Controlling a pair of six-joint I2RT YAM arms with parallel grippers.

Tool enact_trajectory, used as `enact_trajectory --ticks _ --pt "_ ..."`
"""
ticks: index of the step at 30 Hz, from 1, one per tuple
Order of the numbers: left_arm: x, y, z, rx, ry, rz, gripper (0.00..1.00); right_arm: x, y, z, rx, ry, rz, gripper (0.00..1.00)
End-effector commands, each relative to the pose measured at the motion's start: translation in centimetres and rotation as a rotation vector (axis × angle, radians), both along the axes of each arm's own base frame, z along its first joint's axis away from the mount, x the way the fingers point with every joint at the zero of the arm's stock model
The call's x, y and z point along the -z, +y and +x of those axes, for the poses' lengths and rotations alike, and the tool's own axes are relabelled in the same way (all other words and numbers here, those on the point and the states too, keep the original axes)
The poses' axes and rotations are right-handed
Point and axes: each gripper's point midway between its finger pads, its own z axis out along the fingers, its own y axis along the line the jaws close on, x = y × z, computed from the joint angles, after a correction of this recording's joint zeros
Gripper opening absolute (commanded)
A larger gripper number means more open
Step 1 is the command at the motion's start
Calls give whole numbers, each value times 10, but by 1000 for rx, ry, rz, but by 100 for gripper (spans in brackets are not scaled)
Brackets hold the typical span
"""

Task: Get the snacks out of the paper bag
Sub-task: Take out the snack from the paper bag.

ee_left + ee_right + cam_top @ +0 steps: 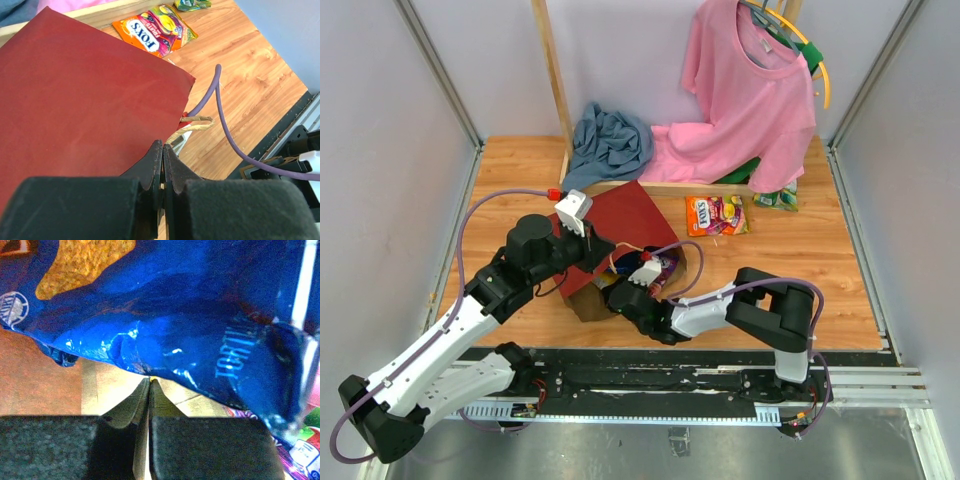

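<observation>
Removing chips (165,335): left fingers (152,165) pinch bag (75,100) handle, right fingers (130,407) pressed together at chips' edge; next, gentle pull clear.

a wooden table (800,270) with a plank grain fills the middle of the top view. a paper bag (625,215), dark red outside, lies on its side at centre-left. right of it, apart, an orange candy packet (717,215) lies flat. a green-yellow packet (776,198) sits further toward the upper right. a blue-grey cloth (610,145) is heaped at upper centre-left, beside a wooden bar (620,186) resting on the boards.
</observation>
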Motion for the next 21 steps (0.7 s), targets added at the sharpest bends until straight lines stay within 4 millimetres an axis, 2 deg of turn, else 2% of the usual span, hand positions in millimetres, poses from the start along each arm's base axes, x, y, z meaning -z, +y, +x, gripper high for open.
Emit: enact_trajectory --ticks 1,6,10,18,21 --pt "-16 0 0 7 -37 -5 7 -10 6 -9 -61 -29 -32 1" --pt "-15 2 1 -7 -39 1 7 -40 10 -42 -167 -128 -90 1" --pt "-14 1 3 -12 -35 8 7 -59 3 -64 -201 -201 -151 1" --pt "-13 4 6 -31 -34 17 6 -66 -40 -71 -154 -208 -208 1" --pt "-13 5 8 -40 -35 21 6 -79 -60 -73 -112 -243 -241 1"
